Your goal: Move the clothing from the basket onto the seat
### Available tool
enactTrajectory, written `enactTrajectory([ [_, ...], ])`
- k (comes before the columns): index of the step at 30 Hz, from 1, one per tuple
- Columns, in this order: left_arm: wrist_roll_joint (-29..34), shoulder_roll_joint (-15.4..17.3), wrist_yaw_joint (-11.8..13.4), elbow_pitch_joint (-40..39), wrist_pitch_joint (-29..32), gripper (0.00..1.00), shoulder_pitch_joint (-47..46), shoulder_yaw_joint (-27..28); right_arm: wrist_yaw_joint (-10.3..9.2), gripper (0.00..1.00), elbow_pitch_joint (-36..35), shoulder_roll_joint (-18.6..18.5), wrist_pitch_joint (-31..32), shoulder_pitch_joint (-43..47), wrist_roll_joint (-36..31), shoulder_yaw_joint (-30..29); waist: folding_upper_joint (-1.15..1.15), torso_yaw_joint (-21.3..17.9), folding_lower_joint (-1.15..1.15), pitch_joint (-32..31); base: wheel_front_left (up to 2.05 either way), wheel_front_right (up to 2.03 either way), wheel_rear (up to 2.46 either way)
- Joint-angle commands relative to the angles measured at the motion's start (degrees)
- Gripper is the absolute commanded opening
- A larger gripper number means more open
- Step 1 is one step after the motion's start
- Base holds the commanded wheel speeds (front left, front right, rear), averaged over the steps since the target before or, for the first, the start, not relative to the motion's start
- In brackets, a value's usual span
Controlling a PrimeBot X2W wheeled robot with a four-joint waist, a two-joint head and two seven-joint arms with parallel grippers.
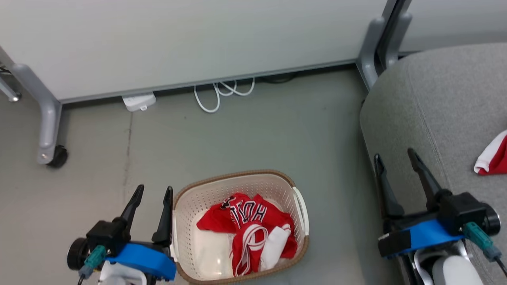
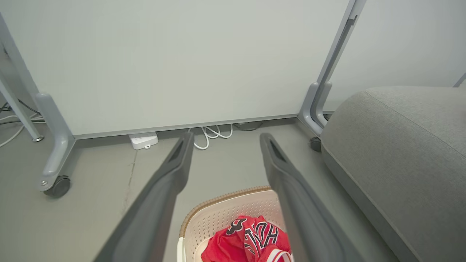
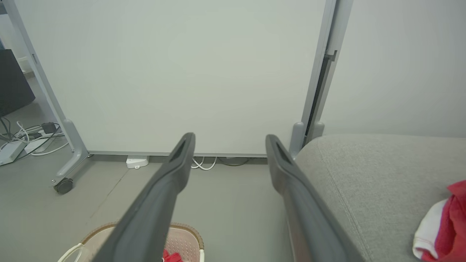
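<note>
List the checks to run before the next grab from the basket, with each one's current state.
1. Left gripper fingers apart and empty: ok.
2. Right gripper fingers apart and empty: ok.
3. Red jersey with black-and-white lettering lies uncovered in the oval cream perforated basket: ok.
4. Bare room on the large grey fabric seat beside the red-and-white garment lying there: ok.
5. Basket emptied: not ok.
6. More clothing hidden under the jersey: cannot tell.

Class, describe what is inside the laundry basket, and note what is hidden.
A crumpled red jersey with black-and-white lettering and white trim lies inside the basket, toward its right. The basket's bare cream bottom shows at the left. Anything beneath the fabric is covered.
</note>
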Motion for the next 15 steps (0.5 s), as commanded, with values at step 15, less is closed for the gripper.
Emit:
enactTrajectory([
  [15, 0.04, 5.23, 0.02, 12.87, 0.8, 1.0, -18.86, -4.94, -0.02, 1.0, 2.92, 0.13, -7.63, -18.92, 5.3, 7.25, 0.0, -16.84, 0.0, 29.4, 0.0, 0.0, 0.0],
])
